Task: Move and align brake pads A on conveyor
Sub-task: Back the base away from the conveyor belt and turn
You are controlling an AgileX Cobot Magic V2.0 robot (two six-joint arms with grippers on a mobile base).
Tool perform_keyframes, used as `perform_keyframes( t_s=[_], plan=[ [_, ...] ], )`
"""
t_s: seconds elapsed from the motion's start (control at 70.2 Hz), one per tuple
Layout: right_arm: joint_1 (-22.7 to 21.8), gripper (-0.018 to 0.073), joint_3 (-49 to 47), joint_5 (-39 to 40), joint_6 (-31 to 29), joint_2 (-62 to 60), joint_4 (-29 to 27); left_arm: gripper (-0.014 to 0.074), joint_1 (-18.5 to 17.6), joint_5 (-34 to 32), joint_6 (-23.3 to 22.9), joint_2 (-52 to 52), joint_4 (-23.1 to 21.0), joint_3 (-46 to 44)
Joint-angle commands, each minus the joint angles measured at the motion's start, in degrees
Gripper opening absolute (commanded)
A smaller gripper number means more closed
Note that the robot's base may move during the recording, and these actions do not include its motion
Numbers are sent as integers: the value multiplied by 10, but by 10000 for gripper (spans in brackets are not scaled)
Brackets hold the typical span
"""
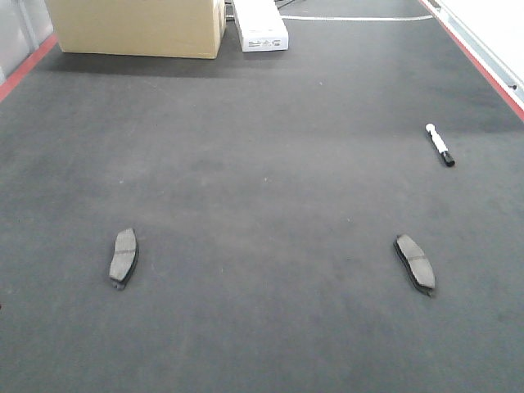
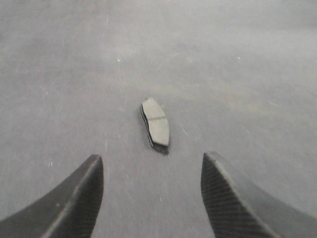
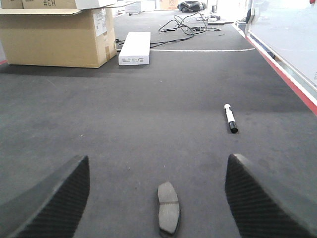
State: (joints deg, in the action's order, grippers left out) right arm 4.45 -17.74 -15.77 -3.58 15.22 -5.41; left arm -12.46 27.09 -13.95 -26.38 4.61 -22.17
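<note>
Two brake pads lie flat on the dark conveyor (image 1: 262, 188). One brake pad (image 1: 124, 256) is at the front left and the other brake pad (image 1: 415, 263) at the front right; each shows a thin groove across its middle. Neither gripper appears in the front view. In the left wrist view a pad (image 2: 155, 122) lies lengthwise just ahead of my open left gripper (image 2: 152, 171), apart from both fingers. In the right wrist view a pad (image 3: 169, 207) lies between the wide-spread fingers of my open right gripper (image 3: 157, 168), touching neither.
A white marker with a black cap (image 1: 440, 145) lies at the right on the belt. A cardboard box (image 1: 139, 26) and a white flat box (image 1: 261, 24) stand at the far end. Red edge strips (image 1: 483, 65) run along both sides. Cables (image 3: 188, 27) trail beyond.
</note>
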Motion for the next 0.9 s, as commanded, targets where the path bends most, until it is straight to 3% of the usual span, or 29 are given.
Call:
perform_keyframes(
  t_s=[0.0, 0.883],
  plan=[
    [-2, 536, -16, 45, -2, 6, 1, 406, -2, -38, -3, -2, 2, -17],
    [-2, 536, -16, 45, -2, 6, 1, 406, -2, -38, -3, -2, 2, -17]
  ],
)
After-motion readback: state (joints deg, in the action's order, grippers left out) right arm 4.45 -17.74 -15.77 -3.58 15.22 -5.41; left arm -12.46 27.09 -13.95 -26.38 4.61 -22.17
